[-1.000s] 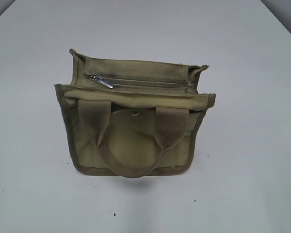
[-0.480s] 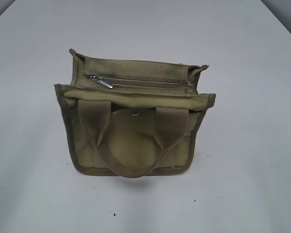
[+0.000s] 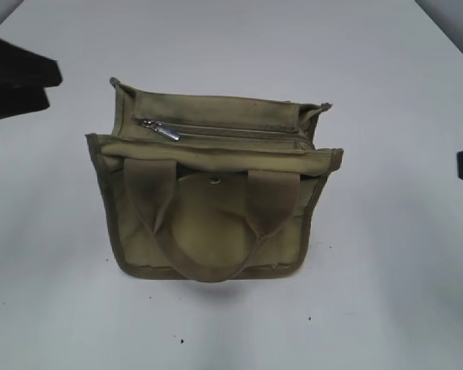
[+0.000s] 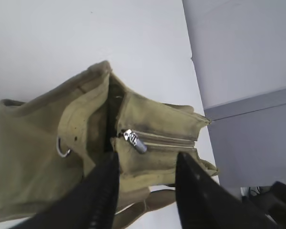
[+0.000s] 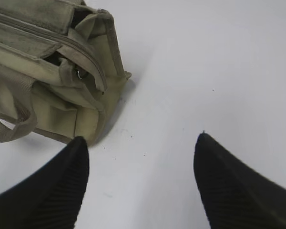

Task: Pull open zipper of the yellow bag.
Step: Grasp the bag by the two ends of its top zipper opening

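Exterior view: dull olive-yellow canvas bag (image 3: 214, 196) sits mid-table, khaki zipper (image 3: 231, 132) closed, silver pull tab (image 3: 163, 129) at its left end. Left gripper (image 4: 147, 164) and right gripper (image 5: 140, 150) both spread, empty, apart from bag. Approach step; next, pinching the tab.

Soft, even light washes the white table (image 3: 386, 293) pale, with only a faint shadow hugging the base of the yellow bag (image 3: 216, 231). In both wrist views the near black fingers (image 5: 47, 200) are blurred, and the pictures look grainy throughout.
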### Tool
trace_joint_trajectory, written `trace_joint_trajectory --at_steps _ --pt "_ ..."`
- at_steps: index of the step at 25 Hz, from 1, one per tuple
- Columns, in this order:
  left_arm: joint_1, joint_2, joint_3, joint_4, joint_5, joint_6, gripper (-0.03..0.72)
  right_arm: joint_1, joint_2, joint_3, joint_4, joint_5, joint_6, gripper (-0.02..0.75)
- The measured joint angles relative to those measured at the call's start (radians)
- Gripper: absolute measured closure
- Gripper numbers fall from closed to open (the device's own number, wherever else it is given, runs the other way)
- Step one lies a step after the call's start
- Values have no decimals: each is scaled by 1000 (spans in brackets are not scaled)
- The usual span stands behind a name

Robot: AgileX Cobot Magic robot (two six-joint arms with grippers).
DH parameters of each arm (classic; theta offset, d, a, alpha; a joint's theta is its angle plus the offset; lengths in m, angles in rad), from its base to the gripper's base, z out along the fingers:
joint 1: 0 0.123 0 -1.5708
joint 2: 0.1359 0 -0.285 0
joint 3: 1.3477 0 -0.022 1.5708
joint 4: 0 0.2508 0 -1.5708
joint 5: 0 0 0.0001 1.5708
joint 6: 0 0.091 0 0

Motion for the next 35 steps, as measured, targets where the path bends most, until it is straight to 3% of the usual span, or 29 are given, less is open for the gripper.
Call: trace_joint_trajectory --at_steps 7,19,29,35 --pt "-107 274 -212 17 35 28 377 111 369 -214 1 -7 -133 202" --pt "-115 480 -348 56 105 30 377 298 706 -599 2 -12 -272 202" --pt "-115 506 -348 67 106 31 377 444 864 -694 2 -22 -337 202" --pt "-115 504 -396 165 139 -9 377 470 880 -697 2 -22 -349 202"
